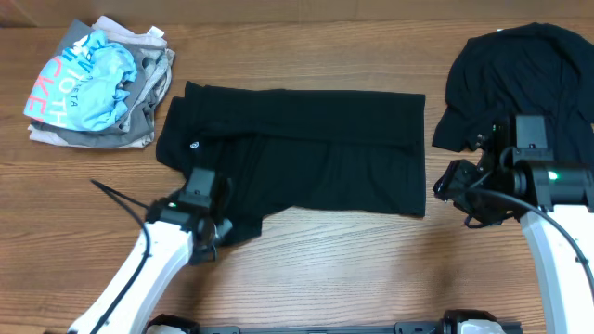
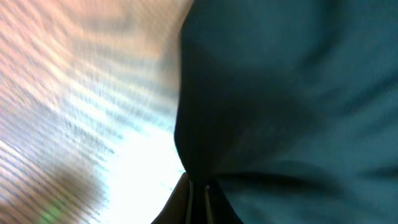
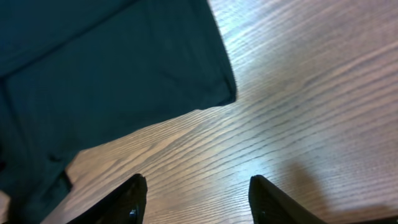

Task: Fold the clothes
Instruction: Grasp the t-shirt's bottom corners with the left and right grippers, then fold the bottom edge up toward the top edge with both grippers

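Two grippers flanked the spread garment, but only one had cloth. The left gripper [image 1: 206,225] was clenched on the near-left corner of the black T-shirt [image 1: 316,139]. Its wrist view, though blurred, showed dark cloth drawn into a pinch between closed fingers. From that grip the shirt ran off to the right and toward the far side. Its long axis lay left to right across the bench [image 1: 353,269], with the far edge fairly straight and the near-left part bunched.

The right gripper [image 1: 452,188] hung released, fingers apart over bare wood just beside the shirt's right edge, touching nothing. So the left arm held one end, and the right arm was the nearer to the other.

Open bench lay along the near side for drawing cloth. A heap of black clothes [image 1: 534,65] crowded the far right. A pale blue and grey stack [image 1: 97,83] sat far left, close by the shirt's far-left corner.
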`<state>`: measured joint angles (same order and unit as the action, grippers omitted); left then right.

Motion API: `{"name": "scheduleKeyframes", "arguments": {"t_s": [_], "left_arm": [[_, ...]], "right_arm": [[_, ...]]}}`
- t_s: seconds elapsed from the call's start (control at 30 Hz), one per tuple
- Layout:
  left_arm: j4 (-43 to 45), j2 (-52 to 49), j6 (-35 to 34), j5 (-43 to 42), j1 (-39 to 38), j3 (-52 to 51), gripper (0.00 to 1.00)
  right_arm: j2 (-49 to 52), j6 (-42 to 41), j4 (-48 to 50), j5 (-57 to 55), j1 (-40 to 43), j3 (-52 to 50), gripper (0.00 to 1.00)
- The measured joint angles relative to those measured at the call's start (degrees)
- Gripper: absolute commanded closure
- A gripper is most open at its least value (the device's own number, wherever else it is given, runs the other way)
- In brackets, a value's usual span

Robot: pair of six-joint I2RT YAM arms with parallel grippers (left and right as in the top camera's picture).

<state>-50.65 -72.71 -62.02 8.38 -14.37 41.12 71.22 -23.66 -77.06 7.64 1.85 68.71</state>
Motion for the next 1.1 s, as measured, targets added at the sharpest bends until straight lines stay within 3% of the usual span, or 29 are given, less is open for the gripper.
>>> {"name": "scheduleKeyframes", "arguments": {"t_s": [0.13,0.4,0.57,0.7,0.9,0.97,1.03,1.1], "left_arm": [[-0.3,3.3,1.1,1.9,0.7,3.7,0.96],[-0.1,3.3,1.1,4.4,0.7,3.7,0.96],[0.7,3.3,1.1,5.0,0.7,3.7,0.96],[1.0,3.3,1.1,5.2,0.7,3.7,0.96],[1.1,3.3,1.1,5.2,0.7,3.7,0.96],[1.1,3.3,1.1,5.2,0.7,3.7,0.96],[1.1,3.3,1.1,5.4,0.7,3.7,0.96],[1.1,3.3,1.1,5.8,0.7,3.7,0.96]], "right_arm": [[5.5,-5.2,1.2,-2.0,0.0,0.0,0.37],[16.7,-24.6,3.5,-3.6,-0.1,-0.4,0.39],[19.4,-35.5,11.9,-2.6,-2.7,-9.6,0.39],[19.5,-37.7,20.8,0.1,-3.6,-16.0,0.45],[19.5,-39.8,29.0,1.4,-7.1,-20.7,0.46],[19.5,-40.5,30.4,0.5,-7.2,-21.2,0.53],[19.5,-40.8,31.0,-1.1,-7.2,-21.3,0.75],[19.5,-41.3,31.3,-2.5,-7.2,-21.3,0.86]]}}
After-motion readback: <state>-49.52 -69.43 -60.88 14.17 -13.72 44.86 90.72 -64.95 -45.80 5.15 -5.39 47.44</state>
